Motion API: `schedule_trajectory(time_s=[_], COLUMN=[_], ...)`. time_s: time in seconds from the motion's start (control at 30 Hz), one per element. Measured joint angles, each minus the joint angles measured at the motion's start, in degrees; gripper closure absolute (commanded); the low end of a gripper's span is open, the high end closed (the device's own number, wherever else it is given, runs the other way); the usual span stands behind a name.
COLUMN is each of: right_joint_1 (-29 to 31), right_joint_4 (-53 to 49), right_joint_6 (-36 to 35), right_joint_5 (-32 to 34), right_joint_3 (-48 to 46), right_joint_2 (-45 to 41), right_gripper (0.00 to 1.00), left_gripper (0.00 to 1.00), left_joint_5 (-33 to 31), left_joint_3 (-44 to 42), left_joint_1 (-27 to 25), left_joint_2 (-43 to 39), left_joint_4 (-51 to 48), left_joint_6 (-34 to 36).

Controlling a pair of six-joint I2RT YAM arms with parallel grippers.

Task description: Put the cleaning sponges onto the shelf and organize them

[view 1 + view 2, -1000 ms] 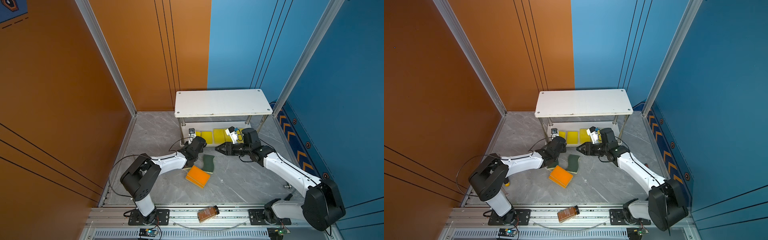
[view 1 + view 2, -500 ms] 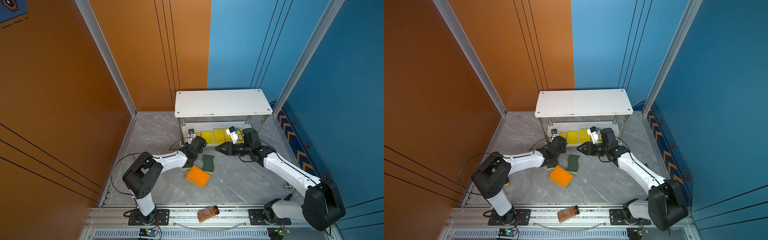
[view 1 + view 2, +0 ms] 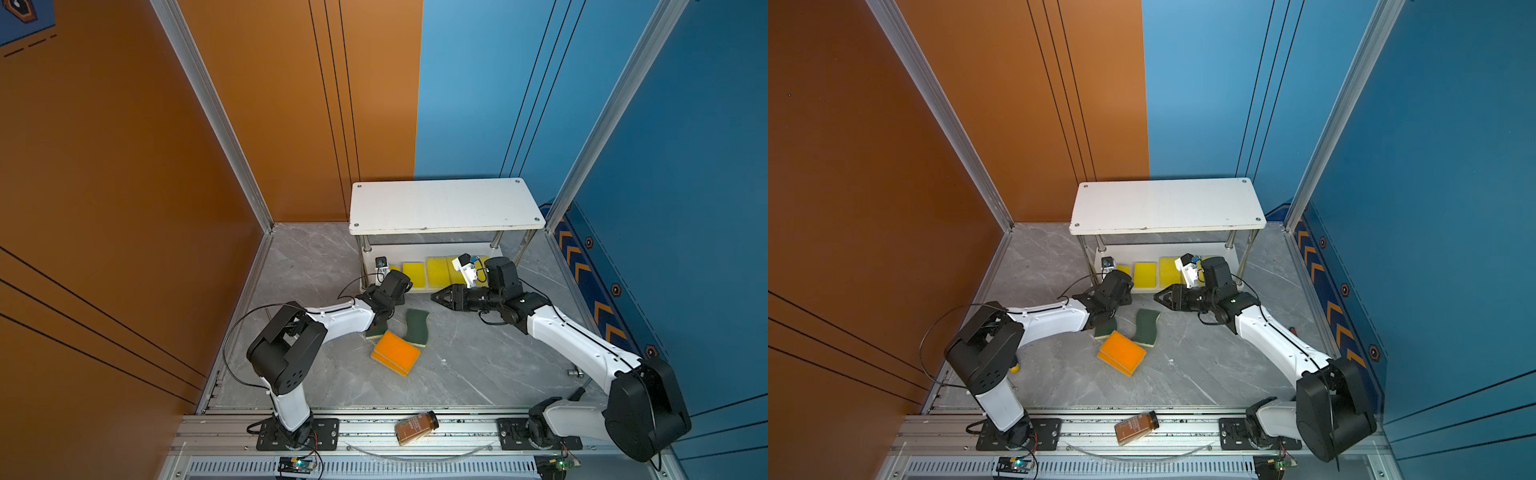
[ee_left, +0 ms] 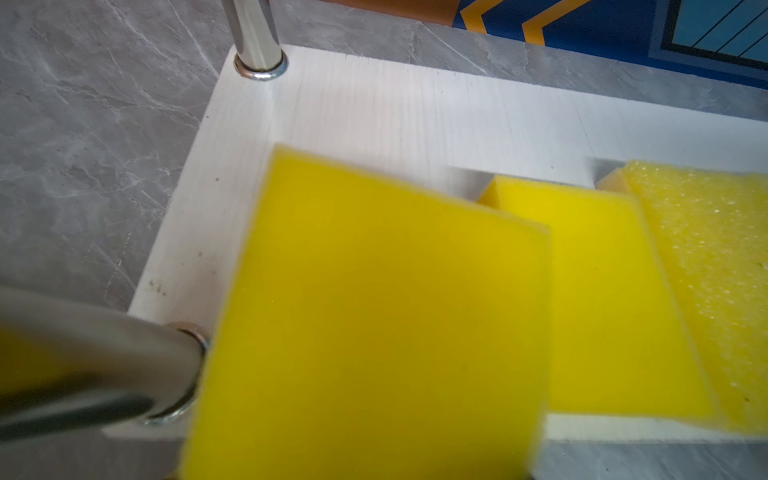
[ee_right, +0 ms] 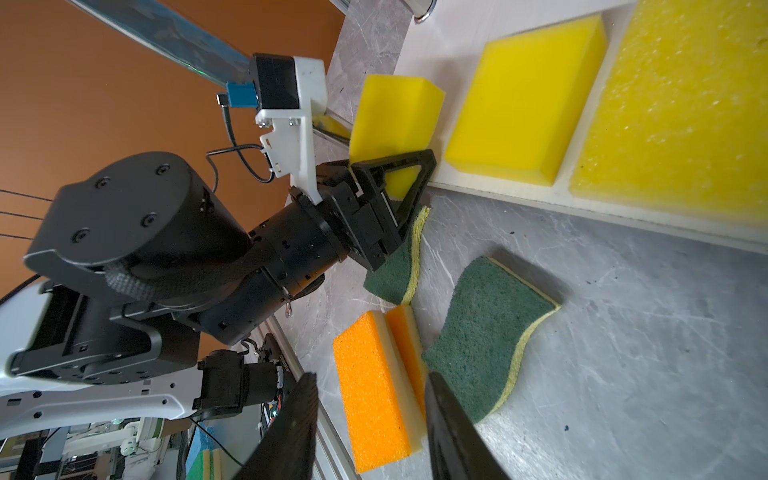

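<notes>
The shelf (image 3: 444, 208) stands at the back, with yellow sponges (image 3: 413, 274) lying in a row on its lower board (image 4: 374, 104). My left gripper (image 5: 419, 183) is shut on another yellow sponge (image 4: 374, 311) at that board's left end, beside a chrome post (image 4: 83, 361). On the floor in front lie two green sponges (image 3: 417, 326) (image 3: 1105, 328), one partly under my left arm, and two orange sponges (image 3: 395, 353) one on top of the other. My right gripper (image 5: 370, 436) hovers open and empty above them, pointing left (image 3: 436, 297).
A brown bottle (image 3: 417, 427) lies on the front rail. The shelf's top board hangs over the lower one, and its chrome posts stand at the corners. Orange and blue walls close in the left, back and right sides.
My left arm has edged slightly toward the shelf with the yellow sponge still in its grip. The right arm has not moved.
</notes>
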Motion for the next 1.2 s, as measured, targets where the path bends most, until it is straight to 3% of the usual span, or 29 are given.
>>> schedule_trajectory(time_s=[1.2], right_joint_1=[-0.31], right_joint_4=[1.73], right_joint_6=[0.55], right_joint_5=[-1.14], right_joint_3=[-0.07], right_joint_2=[0.33], right_gripper=[0.58], left_gripper=[0.45], left_joint_5=[2.54], left_joint_3=[3.54], left_joint_1=[1.27], left_joint_2=[1.27], left_joint_4=[-4.31], left_joint_6=[0.31])
